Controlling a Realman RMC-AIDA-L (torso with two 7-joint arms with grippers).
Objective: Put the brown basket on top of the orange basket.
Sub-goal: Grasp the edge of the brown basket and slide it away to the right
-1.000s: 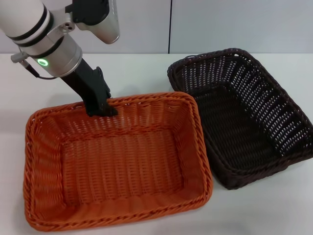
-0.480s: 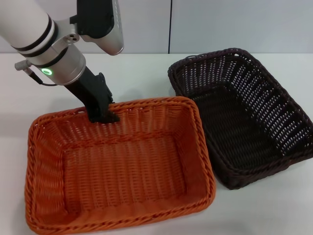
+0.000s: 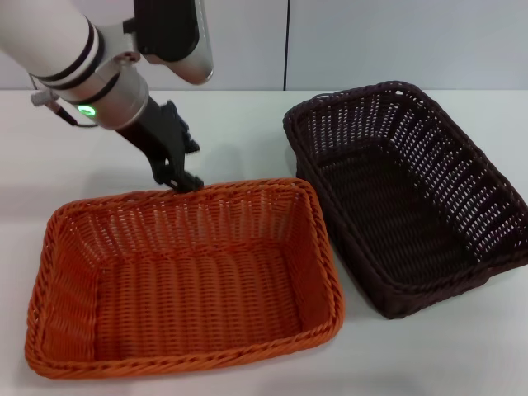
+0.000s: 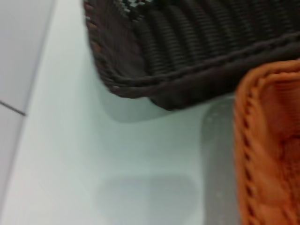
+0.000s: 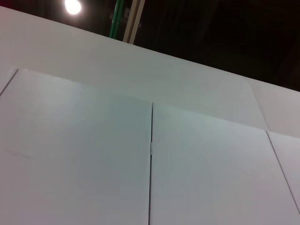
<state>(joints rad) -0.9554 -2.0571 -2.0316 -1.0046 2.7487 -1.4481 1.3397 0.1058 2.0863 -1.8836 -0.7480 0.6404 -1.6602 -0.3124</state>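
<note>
At the far rim of the orange basket [image 3: 186, 276], the left end effector [image 3: 183, 179]: dark fingers pointing down at the braided edge, whether clamped on it cannot be told. Orange basket: on the white desk [image 3: 247, 124], near side. Brown basket [image 3: 412, 194]: just beside it on the right, on the desk, upright.

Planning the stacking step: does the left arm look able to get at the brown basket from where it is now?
Probably yes. The left end effector sits at the orange basket's far rim, and the brown basket lies beside it on the table, open side up, nothing on it or between them.
</note>
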